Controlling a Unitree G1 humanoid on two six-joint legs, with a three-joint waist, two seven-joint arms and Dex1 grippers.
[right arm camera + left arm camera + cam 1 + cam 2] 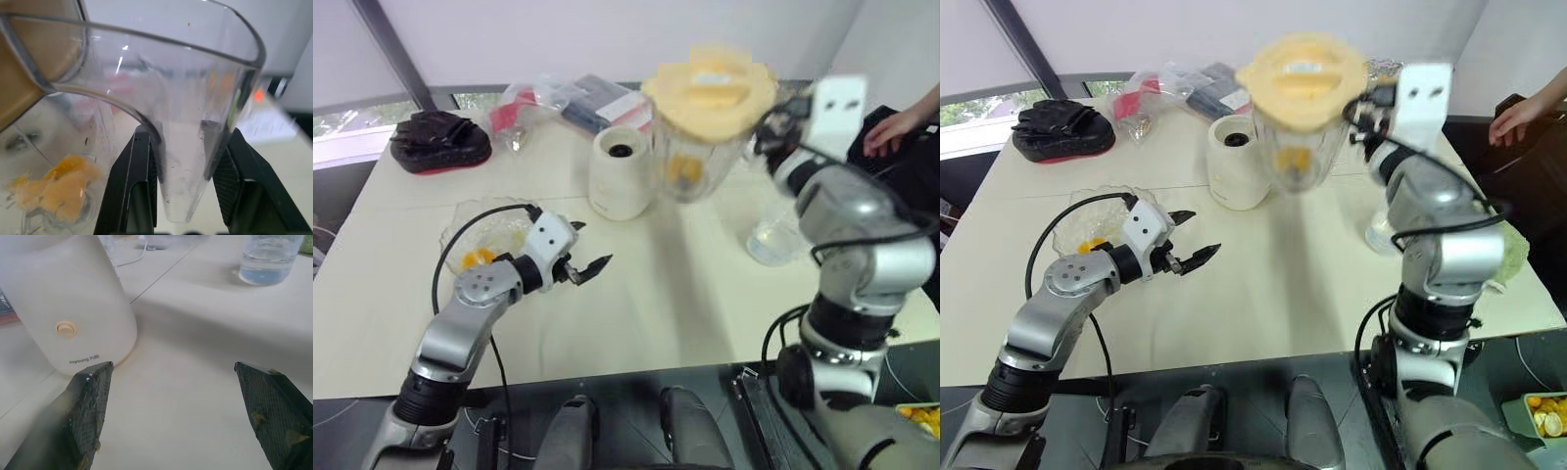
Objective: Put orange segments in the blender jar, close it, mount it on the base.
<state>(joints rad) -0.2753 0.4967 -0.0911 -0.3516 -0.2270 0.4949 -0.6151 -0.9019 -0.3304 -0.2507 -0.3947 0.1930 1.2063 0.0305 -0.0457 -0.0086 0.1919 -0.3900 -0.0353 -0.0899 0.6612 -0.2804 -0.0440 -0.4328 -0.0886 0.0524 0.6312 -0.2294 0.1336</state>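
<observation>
We see the blender jar (700, 137) motion-blurred, its blade unreadable, orange segments (56, 188) smeared, the person's hand (891, 129) cut off.

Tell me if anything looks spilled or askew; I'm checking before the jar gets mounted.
Nothing spilled. The blender jar, lid on and orange segments inside, hangs in the air in the right gripper, clamped by its handle, not yet on the base.

- The bench (666, 304) is a pale cream surface, bare across its near middle.
- The base (621, 172) stands upright at the far middle.
- A shallow clear bowl (487, 233) sits at the near left, with orange segments (476, 258) inside.
- A black padded item (440, 141) lies at the far left.
- Clear plastic bags (530, 106) lie along the far edge.
- A clear cup (773, 238) stands at the right.
</observation>
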